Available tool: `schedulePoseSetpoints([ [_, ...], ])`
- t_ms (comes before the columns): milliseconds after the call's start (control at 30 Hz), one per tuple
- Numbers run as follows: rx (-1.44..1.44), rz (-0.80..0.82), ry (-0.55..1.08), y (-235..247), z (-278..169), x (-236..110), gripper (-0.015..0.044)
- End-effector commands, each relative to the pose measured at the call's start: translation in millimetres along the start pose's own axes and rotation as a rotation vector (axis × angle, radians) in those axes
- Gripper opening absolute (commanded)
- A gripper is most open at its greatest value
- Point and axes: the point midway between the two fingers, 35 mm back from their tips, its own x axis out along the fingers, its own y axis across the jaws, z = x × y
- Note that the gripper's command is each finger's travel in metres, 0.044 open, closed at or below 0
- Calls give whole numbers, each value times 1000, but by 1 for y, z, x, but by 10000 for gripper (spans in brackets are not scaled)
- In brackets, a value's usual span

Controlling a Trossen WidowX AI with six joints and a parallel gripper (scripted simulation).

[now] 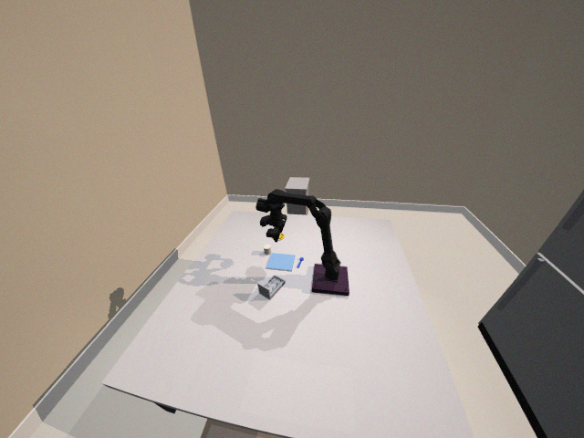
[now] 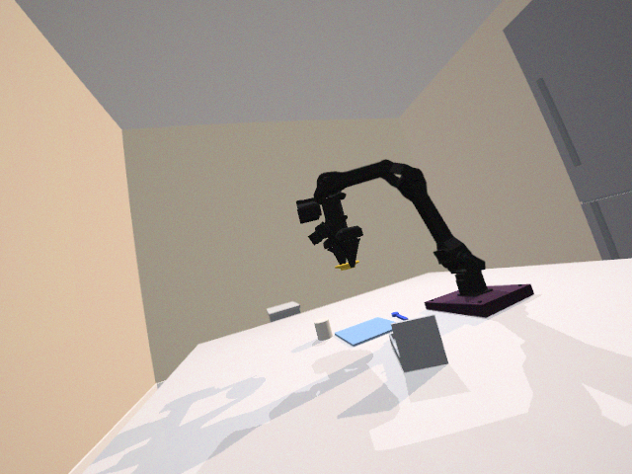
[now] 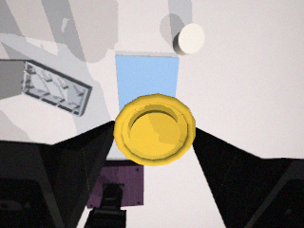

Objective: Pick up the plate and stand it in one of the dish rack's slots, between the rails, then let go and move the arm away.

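Plate (image 3: pixel 155 129), yellow and lying flat, hangs high above the table (image 1: pixel 329 353) with the gripper (image 2: pixel 347 264) clamped on its opposite rims. Below the jaws lies the blue mat (image 3: pixel 147 78); the dish rack (image 3: pixel 56 86) sits off to one side, with open air between.

Bright yellow plate (image 3: pixel 154 129) between black fingers, over a pale blue mat (image 3: pixel 146 78). Cream-white cup (image 3: pixel 191 39), grey dish rack (image 3: pixel 57 87), deep blue spoon (image 1: pixel 299 262). Dark purple base plate (image 1: pixel 330 280) on white table (image 1: pixel 292 358).
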Motion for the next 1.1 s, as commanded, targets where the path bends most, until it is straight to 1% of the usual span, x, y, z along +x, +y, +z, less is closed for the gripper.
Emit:
schedulePoseSetpoints([
  [0,74,7,4,32,-9,-2,0],
  [200,280,10,8,89,-37,-1,0],
  [300,359,10,10,108,-51,1,0],
  [567,352,23,13,110,-51,3,0],
  [800,221,162,26,120,-42,27,0],
  [1067,77,326,6,127,-33,51,0],
])
